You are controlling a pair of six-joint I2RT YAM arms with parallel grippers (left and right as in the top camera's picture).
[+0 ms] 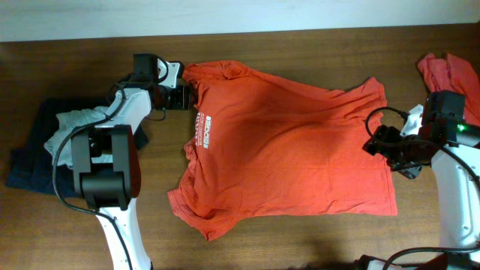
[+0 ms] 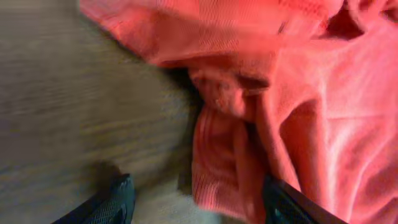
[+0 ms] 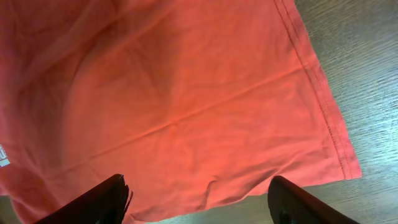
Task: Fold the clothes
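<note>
Orange-red T-shirt (image 1: 292,142) is lying spread flat on the counter (image 1: 300,244), its long axis running from the left arm's side to the right's, collar end leftward. Left claw (image 1: 185,96) is resting released at the shirt's far sleeve (image 2: 224,99), with bunched cloth sitting between its fingers. Right claw (image 1: 384,150) is hanging released over the hem (image 3: 326,112). Each arm is sitting nearest its own end, so a lengthwise fold looks likely.
</note>
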